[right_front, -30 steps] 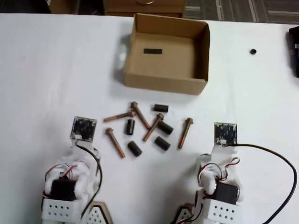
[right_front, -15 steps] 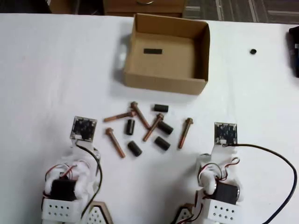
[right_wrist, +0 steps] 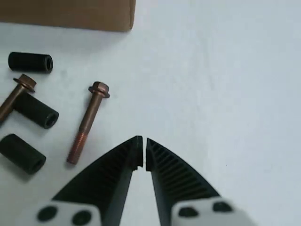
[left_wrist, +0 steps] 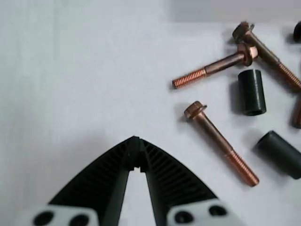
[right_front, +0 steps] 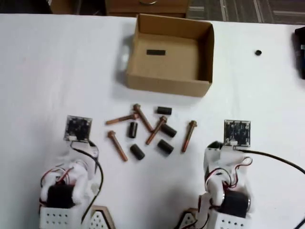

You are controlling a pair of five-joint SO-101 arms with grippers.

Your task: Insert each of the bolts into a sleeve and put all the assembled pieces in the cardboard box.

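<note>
Several copper bolts (right_front: 156,130) and several black sleeves (right_front: 165,146) lie loose on the white table, just in front of the open cardboard box (right_front: 167,86). A small black piece (right_front: 156,52) lies on the box floor. My left gripper (left_wrist: 135,143) is shut and empty, hovering over bare table a short way from the nearest bolt (left_wrist: 220,142) and a sleeve (left_wrist: 252,92). My right gripper (right_wrist: 142,143) is shut and empty too, close beside a lone bolt (right_wrist: 88,121) and two sleeves (right_wrist: 35,111). A box corner (right_wrist: 70,16) lies beyond it.
The left arm (right_front: 64,186) and right arm (right_front: 226,186) stand at the table's front edge, on either side of the parts. A small black knob (right_front: 258,52) and a dark device (right_front: 300,45) sit at the far right. A black cable (right_front: 281,157) trails from the right arm.
The left arm's wrist has swung a little to the left and the right arm's wrist a little to the right and forward. The bolts, sleeves and box have not moved.
</note>
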